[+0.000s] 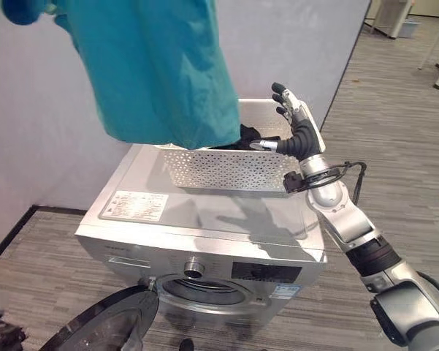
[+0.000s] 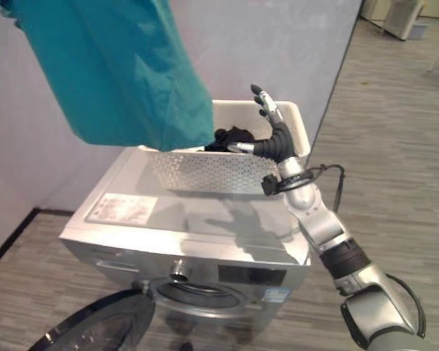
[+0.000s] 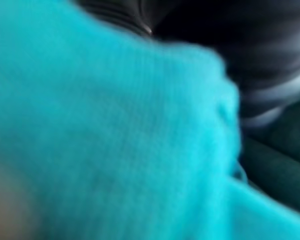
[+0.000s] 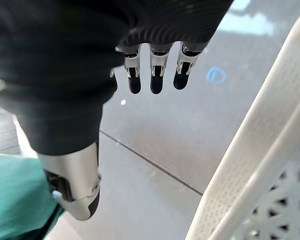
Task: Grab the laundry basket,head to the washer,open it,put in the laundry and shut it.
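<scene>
We see a teal cloth (image 1: 161, 73) hanging smooth above the white perforated basket (image 1: 226, 170) on the washer (image 1: 204, 219). Right hand (image 1: 296, 124) spread; left hand closed on the cloth.

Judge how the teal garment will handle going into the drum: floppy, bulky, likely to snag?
Probably floppy: the teal garment hangs in loose folds over the basket. Likely light, yet broad, so it may drape over the washer opening rather than drop in.
</scene>
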Available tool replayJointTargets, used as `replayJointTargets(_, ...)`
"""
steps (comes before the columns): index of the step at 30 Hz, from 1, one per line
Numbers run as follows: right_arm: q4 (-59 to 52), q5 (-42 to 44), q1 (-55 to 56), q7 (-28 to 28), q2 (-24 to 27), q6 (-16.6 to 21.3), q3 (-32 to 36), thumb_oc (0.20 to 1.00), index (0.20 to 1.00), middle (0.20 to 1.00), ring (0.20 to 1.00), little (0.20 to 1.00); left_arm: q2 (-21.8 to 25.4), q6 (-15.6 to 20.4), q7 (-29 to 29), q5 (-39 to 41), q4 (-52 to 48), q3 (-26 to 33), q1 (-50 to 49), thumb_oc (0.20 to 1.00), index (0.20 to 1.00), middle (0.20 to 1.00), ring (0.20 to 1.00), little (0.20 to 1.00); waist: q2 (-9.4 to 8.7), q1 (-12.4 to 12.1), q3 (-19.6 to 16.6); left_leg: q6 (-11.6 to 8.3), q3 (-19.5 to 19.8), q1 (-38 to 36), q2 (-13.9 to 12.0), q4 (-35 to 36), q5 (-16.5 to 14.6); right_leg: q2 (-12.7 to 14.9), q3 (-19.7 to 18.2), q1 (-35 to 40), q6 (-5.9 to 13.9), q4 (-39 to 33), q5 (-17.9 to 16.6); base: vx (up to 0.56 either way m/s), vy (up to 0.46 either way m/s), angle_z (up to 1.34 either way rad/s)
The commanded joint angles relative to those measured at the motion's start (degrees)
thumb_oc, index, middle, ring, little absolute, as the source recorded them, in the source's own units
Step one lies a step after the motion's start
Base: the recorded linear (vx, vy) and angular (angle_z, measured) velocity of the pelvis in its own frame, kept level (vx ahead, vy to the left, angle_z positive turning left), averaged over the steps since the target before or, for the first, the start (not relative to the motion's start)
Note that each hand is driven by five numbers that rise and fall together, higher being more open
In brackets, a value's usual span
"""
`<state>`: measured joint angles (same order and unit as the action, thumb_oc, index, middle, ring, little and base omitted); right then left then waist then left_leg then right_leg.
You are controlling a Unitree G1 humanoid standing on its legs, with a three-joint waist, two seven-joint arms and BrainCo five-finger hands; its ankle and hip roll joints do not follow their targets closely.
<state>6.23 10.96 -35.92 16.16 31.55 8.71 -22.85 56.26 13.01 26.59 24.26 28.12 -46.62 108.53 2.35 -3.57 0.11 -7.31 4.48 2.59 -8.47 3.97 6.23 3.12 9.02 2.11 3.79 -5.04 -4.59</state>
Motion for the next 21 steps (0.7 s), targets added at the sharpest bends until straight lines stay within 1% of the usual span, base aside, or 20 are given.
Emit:
replayJointTargets(1, 1.14, -0.44, -1.89, 2.39, 0.84, 2.30, 4.08, 1.000, 1.000, 1.000, 1.000, 1.000, 0.69, 2.10, 3.74, 0.23, 6.42, 0.95, 2.75, 0.200, 0.200, 0.200, 0.200, 0.200, -0.39, -2.16, 0.27, -0.09, 3.50, -1.16, -3.99, 0.49, -2.30, 3.09, -0.05, -0.21, 3.17, 0.04, 6.89, -0.19, -0.095, 0.21)
replayJointTargets(3, 3.33, -0.49, -2.23, 3.01, 0.36, 2.21, 4.49, 1.000, 1.000, 1.000, 1.000, 1.000, 3.27, 3.87, 5.03, 0.02, 0.72, 3.46, -0.87, 0.200, 0.200, 0.200, 0.200, 0.200, -1.28, -3.07, 1.08, -0.64, 4.53, 0.93, -4.71, 0.85, -0.11, 2.04, 0.62, -1.08, 2.88, 0.04, 7.32, -0.25, -0.091, 0.16)
replayJointTargets(4, 3.80, -0.57, -2.58, 3.46, 0.52, 2.15, 4.68, 1.000, 1.000, 1.000, 1.000, 1.000, 3.29, 4.68, 6.00, -0.26, -1.92, 5.72, -3.32, 0.200, 0.200, 0.200, 0.200, 0.200, -1.92, -2.71, 1.91, -0.66, 4.05, 2.19, -4.71, 0.20, 0.15, 2.17, 0.96, -1.52, 2.62, 0.04, 7.14, -0.28, -0.051, 0.05)
replayJointTargets(5, 4.41, -0.68, -2.65, 3.94, 0.73, 1.99, 5.02, 1.000, 1.000, 1.000, 1.000, 1.000, 3.18, 5.09, 6.50, -1.08, -4.72, 8.24, -6.03, 0.200, 0.200, 0.200, 0.200, 0.200, -2.78, -2.04, 2.73, -0.47, 2.93, 2.75, -4.68, -2.09, -0.48, 2.54, 1.47, -2.36, 2.26, 0.04, 6.65, -0.22, -0.028, 0.16)
replayJointTargets(6, 4.48, -0.71, -2.63, 3.96, 0.87, 2.02, 4.88, 1.000, 1.000, 1.000, 1.000, 1.000, 3.29, 4.87, 6.65, -1.43, -5.44, 9.11, -7.02, 0.200, 0.200, 0.200, 0.200, 0.200, -2.66, -2.05, 2.67, -0.41, 2.98, 3.09, -4.49, -2.84, -0.89, 2.68, 1.47, -2.35, 2.29, 0.04, 6.68, -0.21, -0.014, 0.27)
replayJointTargets(7, 4.71, -0.82, -2.33, 4.16, 1.15, 2.00, 5.36, 1.000, 1.000, 1.000, 1.000, 1.000, 3.14, 5.14, 6.63, -2.67, -8.82, 12.38, -10.89, 0.200, 0.200, 0.200, 0.200, 0.200, -3.78, -1.28, 3.32, 0.17, 1.39, 2.84, -4.57, -6.68, -3.96, 3.30, 1.79, -2.99, 2.06, 0.04, 6.14, -0.15, -0.004, 0.26)
replayJointTargets(8, 4.68, -0.96, -1.79, 4.31, 1.11, 1.91, 6.18, 1.000, 1.000, 1.000, 1.000, 1.000, 3.15, 5.47, 6.96, -3.67, -11.27, 14.93, -13.88, 0.200, 0.200, 0.200, 0.200, 0.200, -4.71, -0.69, 3.72, 0.46, 0.25, 1.72, -5.18, -9.30, -5.89, 3.55, 2.14, -3.36, 1.89, 0.04, 5.98, -0.26, 0.045, 0.14)
replayJointTargets(9, 3.85, -1.41, 0.16, 4.13, 1.45, 1.83, 7.71, 1.000, 1.000, 1.000, 1.000, 1.000, 2.44, 5.46, 6.88, -5.74, -16.15, 20.66, -21.34, 0.200, 0.200, 0.200, 0.200, 0.200, -5.43, 0.63, 3.87, 1.09, -1.86, -0.97, -7.00, -15.56, -6.89, 3.93, 2.91, -4.15, 1.50, 0.04, 5.31, -0.18, 0.055, 0.05)
replayJointTargets(10, 3.72, -1.45, 0.36, 4.11, 1.62, 1.79, 7.64, 1.000, 1.000, 1.000, 1.000, 1.000, 2.40, 5.31, 6.89, -5.94, -16.66, 21.37, -22.17, 0.200, 0.200, 0.200, 0.200, 0.200, -5.28, 0.61, 3.84, 1.11, -1.83, -0.80, -6.90, -15.78, -6.74, 4.01, 2.91, -4.21, 1.45, 0.04, 5.07, -0.20, 0.123, 0.30)
replayJointTargets(11, 3.04, -2.03, 2.56, 3.72, 1.31, 1.69, 9.56, 1.000, 1.000, 1.000, 1.000, 1.000, 1.56, 5.42, 6.75, -7.05, -19.97, 25.45, -27.46, 0.200, 0.200, 0.200, 0.200, 0.200, -5.57, 1.70, 3.29, 1.39, -2.10, -4.67, -8.70, -19.79, -7.01, 3.95, 3.70, -5.16, 1.33, 0.04, 4.77, -0.09, 0.108, 0.22)
replayJointTargets(14, 2.18, -2.21, 5.42, 2.77, 0.59, 1.54, 10.94, 1.000, 1.000, 1.000, 1.000, 1.000, 0.69, 5.38, 6.74, -8.32, -23.33, 30.24, -34.65, 0.200, 0.200, 0.200, 0.200, 0.200, -4.63, 2.76, 1.66, 0.87, 0.94, -9.72, -8.62, -21.48, -6.05, 3.60, 3.78, -6.10, 1.63, 0.04, 3.63, -0.08, 0.170, 0.03)
replayJointTargets(15, 2.15, -2.14, 6.20, 2.59, 0.14, 1.52, 11.45, 1.000, 1.000, 1.000, 1.000, 1.000, 0.01, 5.45, 6.85, -8.68, -24.48, 31.63, -36.57, 0.200, 0.200, 0.200, 0.200, 0.200, -4.55, 3.21, 1.25, 0.73, 2.47, -10.92, -8.02, -20.57, -5.58, 3.86, 3.68, -6.90, 1.86, 0.04, 2.79, -0.14, 0.215, 0.04)
replayJointTargets(16, 2.26, -1.94, 7.20, 2.44, -0.20, 1.54, 11.94, 1.000, 1.000, 1.000, 1.000, 1.000, -0.59, 5.50, 7.05, -9.06, -25.46, 33.15, -38.58, 0.200, 0.200, 0.200, 0.200, 0.200, -4.06, 3.82, 0.74, 0.52, 3.28, -12.71, -7.67, -18.47, -6.14, 3.92, 3.79, -7.73, 2.14, 0.04, 2.12, -0.15, 0.218, 0.15)
replayJointTargets(17, 2.03, -2.04, 8.23, 2.23, -0.31, 1.32, 12.58, 1.000, 1.000, 1.000, 1.000, 1.000, -1.23, 4.99, 7.25, -10.14, -27.20, 35.02, -41.12, 0.200, 0.200, 0.200, 0.200, 0.200, -3.44, 4.22, 0.39, 0.73, 3.93, -13.68, -7.17, -15.98, -6.98, 3.83, 3.71, -8.08, 2.32, 0.04, 1.55, -0.16, 0.215, 0.29)
replayJointTargets(18, 2.18, -2.16, 8.59, 2.16, -0.22, 1.48, 12.71, 1.000, 1.000, 1.000, 1.000, 1.000, -2.01, 5.01, 7.09, -10.48, -27.73, 35.72, -42.14, 0.200, 0.200, 0.200, 0.200, 0.200, -2.99, 4.72, -0.02, 0.67, 3.89, -14.66, -6.78, -13.52, -9.00, 4.01, 3.89, -8.79, 2.58, 0.04, 1.08, -0.15, 0.224, 0.45)
replayJointTargets(20, 2.34, -2.59, 9.73, 2.29, -0.74, 1.60, 13.47, 1.000, 1.000, 1.000, 1.000, 1.000, -3.93, 5.20, 6.98, -11.10, -28.51, 37.31, -44.50, 0.200, 0.200, 0.200, 0.200, 0.200, -2.02, 5.44, -0.67, 0.91, 2.91, -16.55, -6.53, -8.60, -12.45, 4.70, 3.71, -10.05, 3.31, 0.04, -0.22, -0.19, 0.260, 0.43)
replayJointTargets(21, 2.52, -2.97, 10.04, 2.45, -0.73, 1.46, 13.64, 1.000, 1.000, 1.000, 1.000, 1.000, -4.59, 5.14, 7.00, -11.09, -28.16, 37.06, -44.56, 0.200, 0.200, 0.200, 0.200, 0.200, -1.52, 5.58, -0.86, 1.07, 2.53, -17.17, -6.20, -7.01, -13.47, 5.29, 3.60, -10.74, 3.79, 0.04, -1.11, -0.21, 0.247, 0.32)
